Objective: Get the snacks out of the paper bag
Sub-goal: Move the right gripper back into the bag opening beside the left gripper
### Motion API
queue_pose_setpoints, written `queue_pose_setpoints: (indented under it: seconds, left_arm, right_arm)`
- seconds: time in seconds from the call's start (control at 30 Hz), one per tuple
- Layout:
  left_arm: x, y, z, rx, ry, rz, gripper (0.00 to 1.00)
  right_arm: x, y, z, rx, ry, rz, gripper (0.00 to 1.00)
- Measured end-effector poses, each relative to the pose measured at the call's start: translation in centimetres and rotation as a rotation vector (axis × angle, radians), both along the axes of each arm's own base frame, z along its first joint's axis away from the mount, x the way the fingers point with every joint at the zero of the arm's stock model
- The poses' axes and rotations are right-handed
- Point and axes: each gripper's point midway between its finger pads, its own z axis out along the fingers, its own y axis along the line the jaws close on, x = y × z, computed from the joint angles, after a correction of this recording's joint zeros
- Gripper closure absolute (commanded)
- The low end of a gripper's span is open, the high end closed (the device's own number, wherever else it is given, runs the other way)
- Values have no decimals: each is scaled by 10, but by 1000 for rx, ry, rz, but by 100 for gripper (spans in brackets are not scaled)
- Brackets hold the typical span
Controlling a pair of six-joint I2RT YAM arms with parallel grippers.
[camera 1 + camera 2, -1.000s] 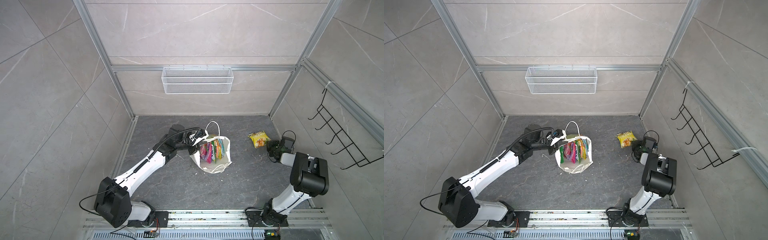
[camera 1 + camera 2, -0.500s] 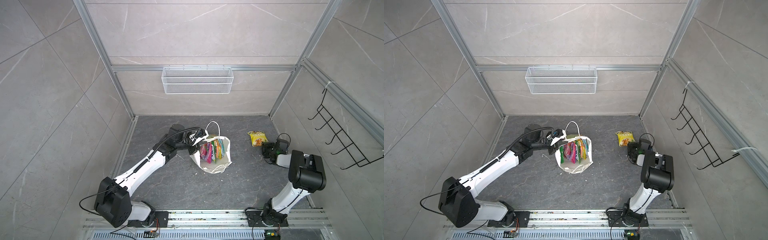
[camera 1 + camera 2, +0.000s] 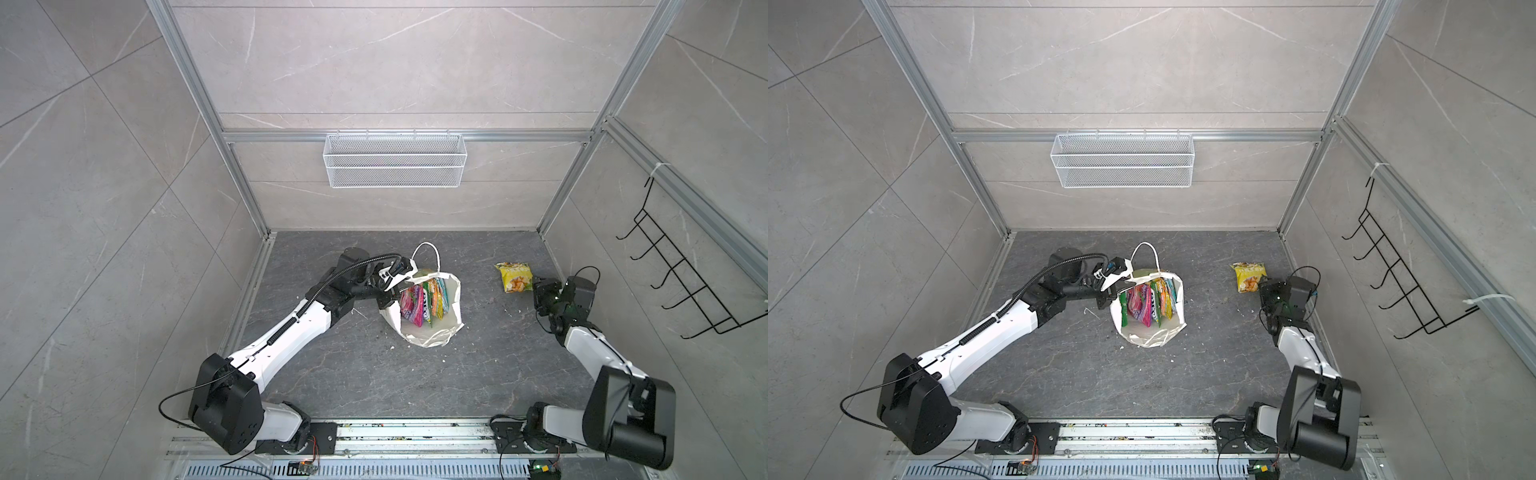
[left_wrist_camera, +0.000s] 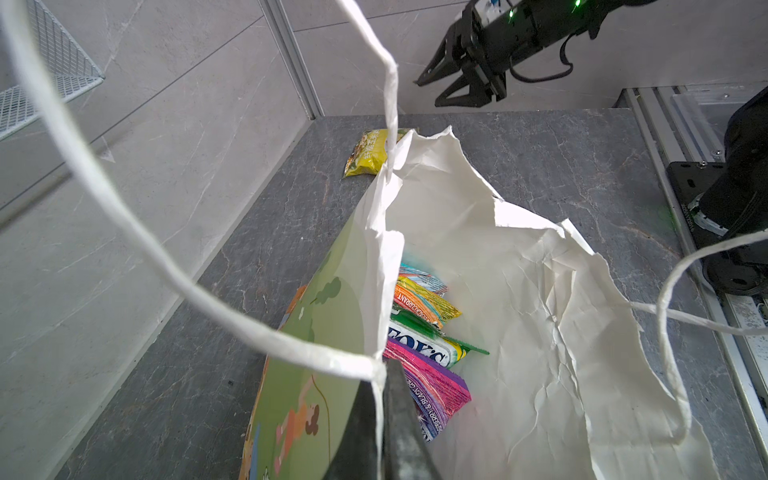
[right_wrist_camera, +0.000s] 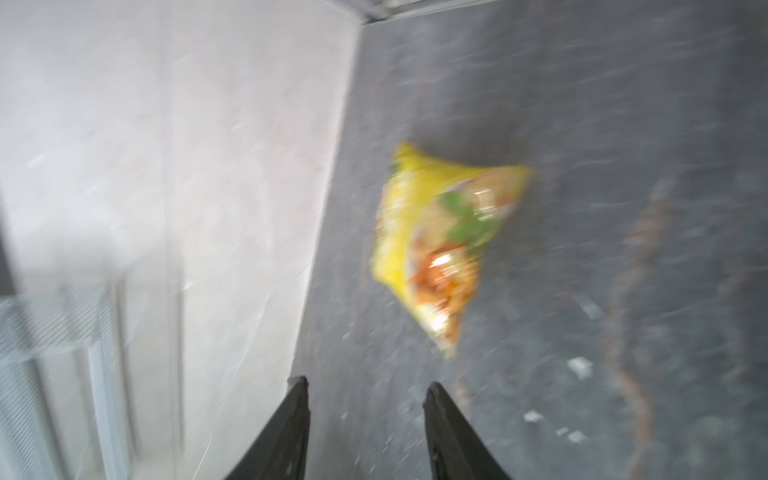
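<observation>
- Paper bag (image 3: pixel 424 349) stands open on the surface (image 3: pixel 415 395), colourful snacks (image 3: pixel 422 301) upright inside.
- Yellow snack pouch (image 3: pixel 514 277) lies flat on the surface, well right of the bag.
- Left fingers (image 4: pixel 401 424) clamped together on the bag's rim.
- Right fingers (image 5: pixel 291 432) apart, empty, raised well above the surface.

Colours: paper bag (image 4: pixel 519 291) white inside, outer face pale green with printed figures; cord handles (image 4: pixel 316 357) white. Snacks (image 4: pixel 419 345) in it: purple-pink, green-white lettered FOX'S, orange, teal. Yellow pouch (image 3: pixel 514 277) at 3 o'clock of the bag: orange-brown picture, green leaf. Bench (image 3: pixel 374 382): dark grey, pale veining.
</observation>
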Motion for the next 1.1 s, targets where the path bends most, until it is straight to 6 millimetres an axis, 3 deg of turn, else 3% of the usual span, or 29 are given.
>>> queue_pose_setpoints:
  seconds: [0.1, 0.2, 0.27, 0.33, 0.4, 0.5, 0.73, 0.87, 1.1]
  left_arm:
    - [-1, 0, 0, 3, 7, -2, 100]
    - [-1, 0, 0, 5, 11, -3, 100]
    - [-2, 0, 0, 6, 12, -3, 100]
    - [-2, 0, 0, 6, 12, -3, 100]
    - [-2, 0, 0, 6, 12, -3, 100]
    - [-2, 0, 0, 6, 12, -3, 100]
    - [-2, 0, 0, 6, 12, -3, 100]
    - [-2, 0, 0, 6, 12, -3, 100]
    - [-2, 0, 0, 5, 12, -3, 100]
  right_arm:
    - [-1, 62, 67, -187, -116, 226, 56]
    - [-27, 135, 127, -342, -273, 472, 61]
    - [-47, 169, 150, -400, -343, 605, 67]
    - [-64, 202, 157, -452, -362, 724, 73]
    - [-79, 232, 154, -486, -343, 826, 74]
    - [-102, 272, 134, -540, -274, 965, 74]
    - [-130, 322, 93, -633, -173, 1093, 72]
    - [-128, 342, 73, -629, -127, 1083, 70]
    - [-107, 352, 30, -582, -52, 983, 68]
